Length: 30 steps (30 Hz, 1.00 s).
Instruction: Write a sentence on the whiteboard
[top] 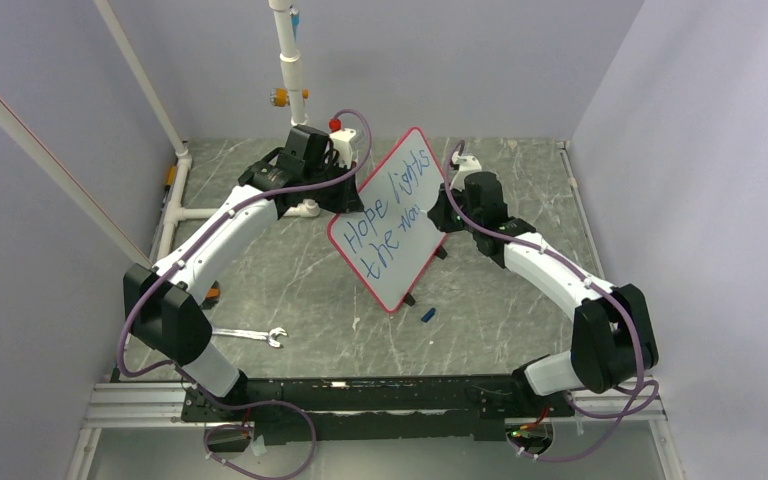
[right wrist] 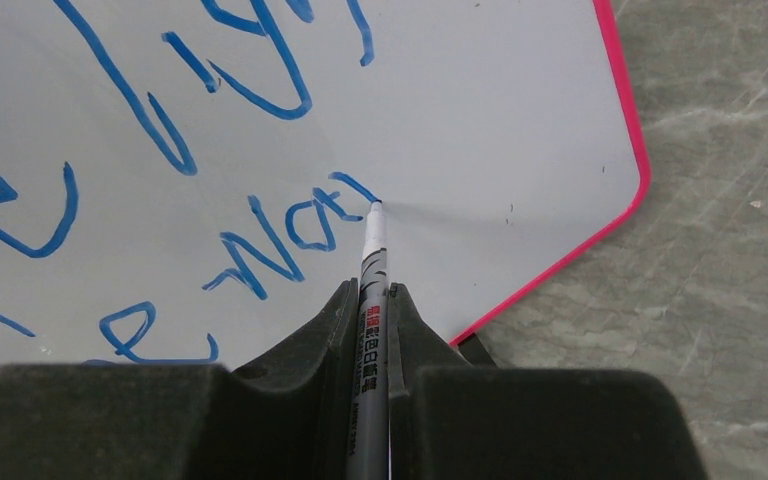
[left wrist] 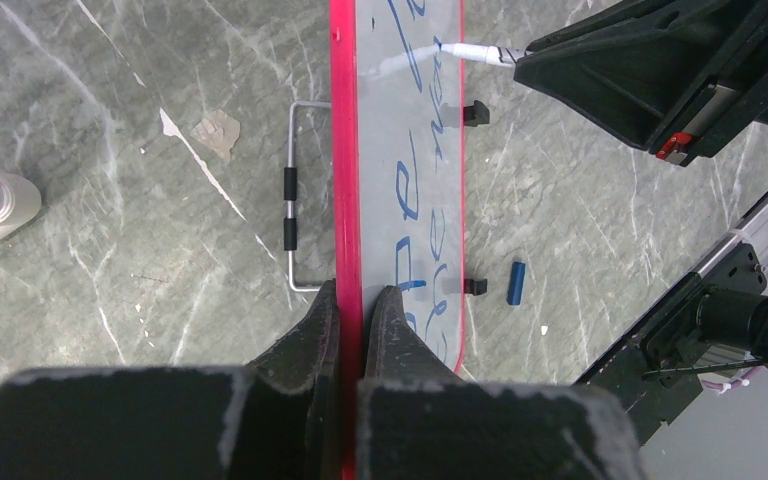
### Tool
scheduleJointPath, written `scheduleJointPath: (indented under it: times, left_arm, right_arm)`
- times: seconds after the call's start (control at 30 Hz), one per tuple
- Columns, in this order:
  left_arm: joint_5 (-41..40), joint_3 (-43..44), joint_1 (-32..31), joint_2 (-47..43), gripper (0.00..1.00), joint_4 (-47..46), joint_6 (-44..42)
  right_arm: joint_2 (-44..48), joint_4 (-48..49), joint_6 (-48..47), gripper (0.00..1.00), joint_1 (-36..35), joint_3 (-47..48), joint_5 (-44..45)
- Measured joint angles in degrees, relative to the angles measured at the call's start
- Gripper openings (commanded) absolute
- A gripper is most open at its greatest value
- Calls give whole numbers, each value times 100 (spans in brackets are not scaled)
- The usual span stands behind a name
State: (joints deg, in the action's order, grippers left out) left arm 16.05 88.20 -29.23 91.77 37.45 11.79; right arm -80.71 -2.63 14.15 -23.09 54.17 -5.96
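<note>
- The whiteboard (top: 393,278) stood on its long edge near the middle of the marbled table (top: 290,285). In the top view it ran on a diagonal from 1 o'clock to 7 o'clock, with its written face turned toward the right arm.
- The left gripper (left wrist: 360,292) was clamped on the board's red upper border, one finger on each face. In the top view that hold sat at about 10 o'clock from the board's centre.
- The right gripper (right wrist: 372,290), at about 3 o'clock from the board's centre in the top view, was closed tight around a grey marker (right wrist: 373,255). The marker's barrel ran out between the fingers toward 12 o'clock in the wrist view.
- The marker's white tip touched the board at the end of the last blue stroke, close to the rounded corner.
- The sentence (top: 390,220) ran in blue handwriting over two lines: "Hope lights" above, and "the" with a smaller, unfinished-looking last word below.
- Two small black feet (left wrist: 474,287) at the board's lower edge met the table, and a wire stand (left wrist: 291,200) showed behind the board in the left wrist view.
- A blue cap (top: 428,314) lay on the table just beside the board's near corner, at about 5 o'clock.
- A wrench (top: 252,334) lay well apart from the board, at about 8 o'clock.
</note>
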Motion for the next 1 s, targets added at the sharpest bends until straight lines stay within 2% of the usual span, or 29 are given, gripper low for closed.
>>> scheduleJointPath:
  times: [0.4, 1.0]
  left_arm:
    - [-2, 4, -24, 0, 0, 0, 0]
    - [-48, 24, -61, 2, 0, 0, -9]
  right_arm:
    - [-4, -17, 0, 0, 9, 11, 44]
    - [-227, -83, 0, 0, 31, 575, 107]
